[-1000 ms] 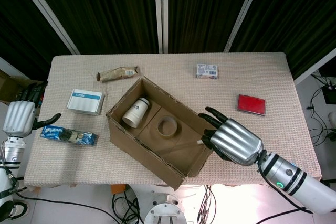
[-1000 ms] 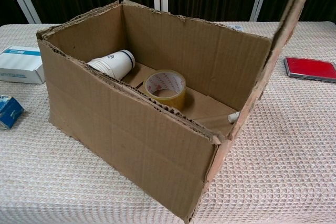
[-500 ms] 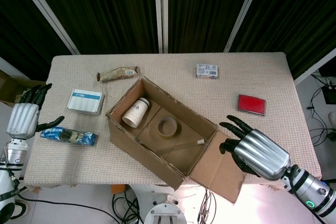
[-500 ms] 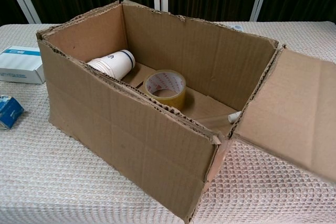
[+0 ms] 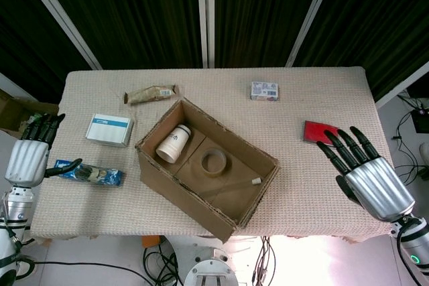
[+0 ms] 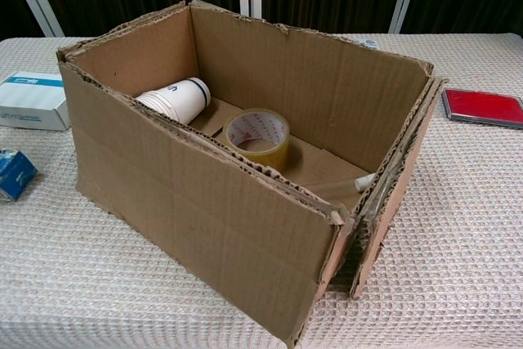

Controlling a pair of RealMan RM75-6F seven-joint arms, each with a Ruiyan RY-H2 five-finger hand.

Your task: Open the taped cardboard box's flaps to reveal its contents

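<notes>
the cardboard box [image 5: 204, 169] sits open in the middle of the table [image 5: 295, 105], holding a paper cup [image 5: 173, 143] and a tape roll [image 5: 214, 161]. the right hand [image 5: 367, 177] and left hand [image 5: 28, 159] hover at the table's edges, fingers spread, holding nothing.

A: Position of box contents?
B: Inside the cardboard box [image 5: 204, 169], the paper cup [image 5: 173, 143] lies at the left end; the tape roll [image 5: 214, 161] sits right of it.
A: Surrounding items?
B: Red case [image 5: 320, 130] right of box; wrapped packet [image 5: 88, 173] left, white carton [image 5: 109, 129] behind it.
</notes>
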